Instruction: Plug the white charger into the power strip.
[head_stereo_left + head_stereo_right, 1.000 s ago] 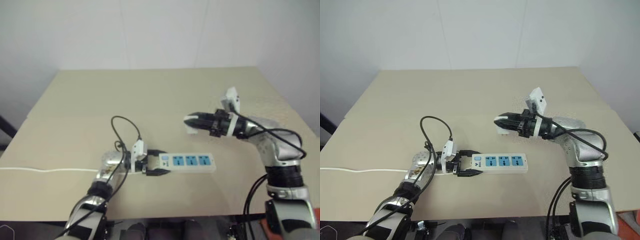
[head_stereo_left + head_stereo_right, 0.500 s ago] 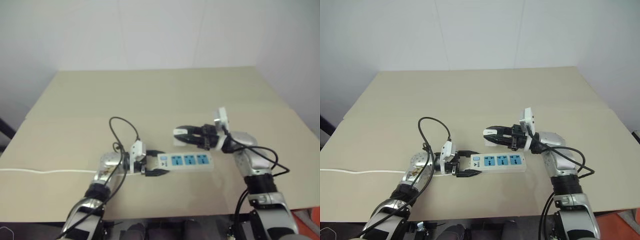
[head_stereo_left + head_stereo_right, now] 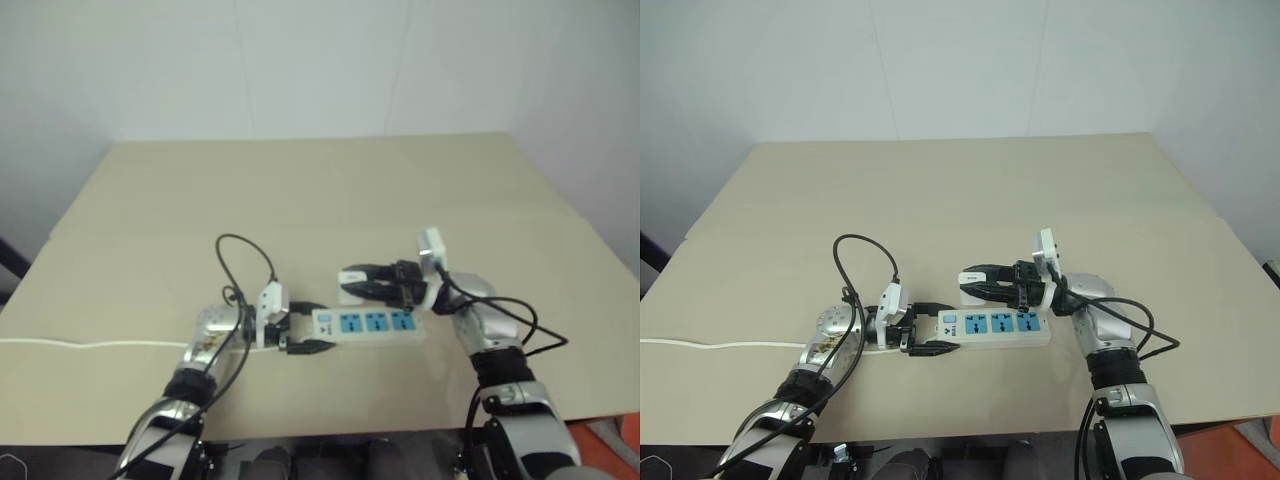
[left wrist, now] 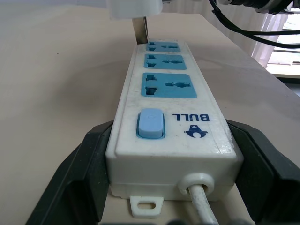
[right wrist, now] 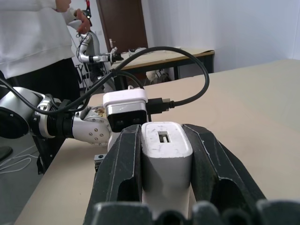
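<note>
The power strip [image 3: 372, 323], a white bar with three blue sockets, lies on the tan table [image 3: 300, 190]. My left gripper [image 3: 322, 326] is shut on its switch end, one black finger [image 4: 77, 183] on each side. My right gripper [image 3: 348, 282] is shut on the white charger [image 3: 352, 292], holding it level just above the strip's far edge. In the left wrist view the charger [image 4: 134, 6] hangs over the strip [image 4: 171, 117] with a metal prong [image 4: 139, 29] pointing down by the sockets. In the right wrist view the charger [image 5: 165, 157] sits between the black fingers [image 5: 124, 159].
The strip's thin white cord [image 3: 90, 342] runs left off the table. A black cable [image 3: 245, 258] loops above my left wrist. A person in a white top [image 5: 33, 33] stands beyond the table beside another desk [image 5: 173, 56]. The table's front edge is close below the strip.
My right gripper has moved across the table to the left with the charger, to just over the strip. The left gripper and the strip have stayed put.
</note>
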Robot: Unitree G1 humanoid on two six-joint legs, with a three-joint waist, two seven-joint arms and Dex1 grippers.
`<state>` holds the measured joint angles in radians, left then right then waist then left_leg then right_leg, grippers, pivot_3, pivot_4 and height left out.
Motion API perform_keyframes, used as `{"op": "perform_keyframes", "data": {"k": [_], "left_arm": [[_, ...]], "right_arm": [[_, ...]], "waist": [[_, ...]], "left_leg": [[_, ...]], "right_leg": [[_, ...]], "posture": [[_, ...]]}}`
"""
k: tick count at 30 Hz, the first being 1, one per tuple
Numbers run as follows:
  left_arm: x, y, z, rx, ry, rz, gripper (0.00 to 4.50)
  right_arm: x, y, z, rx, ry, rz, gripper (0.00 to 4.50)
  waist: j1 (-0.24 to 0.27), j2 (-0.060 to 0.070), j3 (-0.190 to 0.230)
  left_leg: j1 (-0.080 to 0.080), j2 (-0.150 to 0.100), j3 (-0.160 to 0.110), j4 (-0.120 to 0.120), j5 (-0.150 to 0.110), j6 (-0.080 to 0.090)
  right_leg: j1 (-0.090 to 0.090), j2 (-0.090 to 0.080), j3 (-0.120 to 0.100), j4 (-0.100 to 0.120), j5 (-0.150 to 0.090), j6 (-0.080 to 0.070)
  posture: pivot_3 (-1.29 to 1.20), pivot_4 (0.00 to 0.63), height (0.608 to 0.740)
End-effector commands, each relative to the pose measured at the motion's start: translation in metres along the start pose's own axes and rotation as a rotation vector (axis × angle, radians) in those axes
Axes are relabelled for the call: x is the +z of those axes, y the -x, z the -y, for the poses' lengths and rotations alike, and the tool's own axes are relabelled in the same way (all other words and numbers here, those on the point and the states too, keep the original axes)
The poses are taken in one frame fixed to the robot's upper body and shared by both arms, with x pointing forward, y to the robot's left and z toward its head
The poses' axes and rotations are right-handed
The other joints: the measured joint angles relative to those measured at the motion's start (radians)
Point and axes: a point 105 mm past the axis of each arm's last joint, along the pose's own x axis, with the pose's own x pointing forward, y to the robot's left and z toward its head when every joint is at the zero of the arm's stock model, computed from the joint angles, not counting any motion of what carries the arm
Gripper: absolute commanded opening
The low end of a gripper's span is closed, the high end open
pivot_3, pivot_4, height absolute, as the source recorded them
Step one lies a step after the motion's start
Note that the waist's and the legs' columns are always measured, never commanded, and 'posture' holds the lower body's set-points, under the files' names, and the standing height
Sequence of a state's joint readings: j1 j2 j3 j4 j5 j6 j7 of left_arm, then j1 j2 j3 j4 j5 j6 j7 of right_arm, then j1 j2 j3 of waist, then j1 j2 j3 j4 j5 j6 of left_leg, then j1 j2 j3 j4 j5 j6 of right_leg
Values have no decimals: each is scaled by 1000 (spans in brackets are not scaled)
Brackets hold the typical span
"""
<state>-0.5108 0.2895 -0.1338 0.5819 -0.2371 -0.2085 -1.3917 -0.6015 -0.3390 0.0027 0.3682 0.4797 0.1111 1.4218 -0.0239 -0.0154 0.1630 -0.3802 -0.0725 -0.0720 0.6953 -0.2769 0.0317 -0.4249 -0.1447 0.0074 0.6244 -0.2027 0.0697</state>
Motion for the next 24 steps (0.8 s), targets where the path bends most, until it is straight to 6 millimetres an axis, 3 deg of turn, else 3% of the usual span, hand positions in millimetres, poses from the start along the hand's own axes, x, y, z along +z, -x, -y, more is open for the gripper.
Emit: {"op": "perform_keyframes", "data": {"k": [1,24], "left_arm": [[-4,3,2,-6,5,-31,3275],[-3,0,2,-18,7,-25,3275]], "right_arm": [[-2,-3,-5,20,53,2,1142],[-25,12,2,-22,-6,-56,1142]], "waist": [[0,0,0],[2,0,0]], "left_leg": [[0,0,0,0,0,0],[1,0,0,0,0,0]], "right_leg": [[0,0,0,0,0,0],[1,0,0,0,0,0]], "posture": [[0,150,740],[0,150,740]]}}
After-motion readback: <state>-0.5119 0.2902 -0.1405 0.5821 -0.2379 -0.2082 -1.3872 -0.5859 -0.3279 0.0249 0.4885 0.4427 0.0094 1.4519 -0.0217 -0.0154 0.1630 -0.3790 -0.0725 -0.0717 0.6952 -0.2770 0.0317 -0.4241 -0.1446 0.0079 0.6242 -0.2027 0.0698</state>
